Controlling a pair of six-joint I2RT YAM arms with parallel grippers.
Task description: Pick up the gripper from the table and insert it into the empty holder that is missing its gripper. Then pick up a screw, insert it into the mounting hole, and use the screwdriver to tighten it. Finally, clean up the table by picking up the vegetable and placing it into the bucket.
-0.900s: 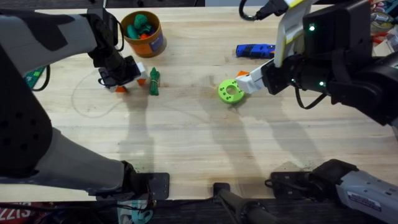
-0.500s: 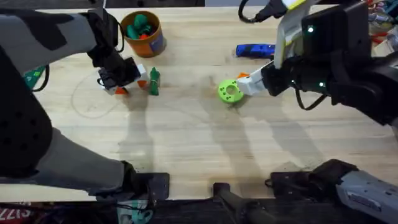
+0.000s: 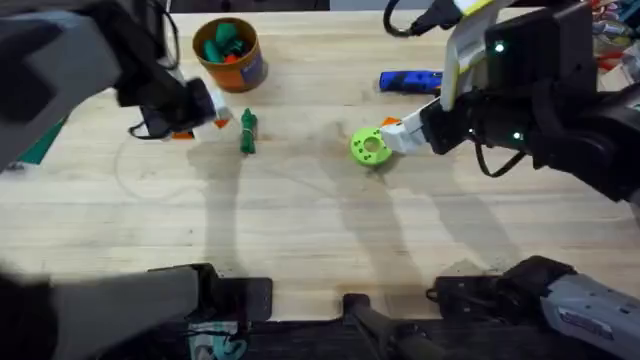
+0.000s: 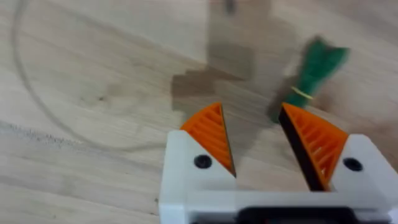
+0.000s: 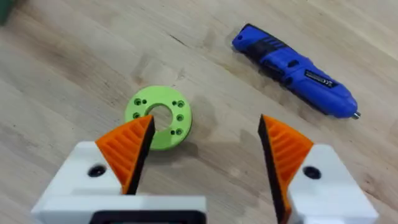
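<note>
Overhead view: I see the vegetable (image 3: 247, 131) lying loose on the table (image 3: 300, 230), just below the bucket (image 3: 230, 52), which already holds other toy items; the cleanup step is therefore not done. My left gripper (image 3: 205, 112) sits just beside the vegetable, apart from it; my right gripper (image 3: 392, 134) hovers beside the lime-green disc (image 3: 369, 146); the screwdriver (image 3: 410, 81) lies unused beyond it. I can make out no holder, no loose gripper part and no screw, so I cannot judge steps 1 and 2 from here.

Left wrist view: my 2 orange pads (image 4: 208, 132) stand moderately apart with bare wood between them; nothing is held; the vegetable (image 4: 314, 70) lies ahead, off toward 1 pad.

Right wrist view: my right fingers (image 5: 127, 149) are spread wide and empty; the disc (image 5: 159, 117) lies near 1 pad; the screwdriver (image 5: 295, 70) lies well apart. By my estimate, picking up and dropping the vegetable remains.
</note>
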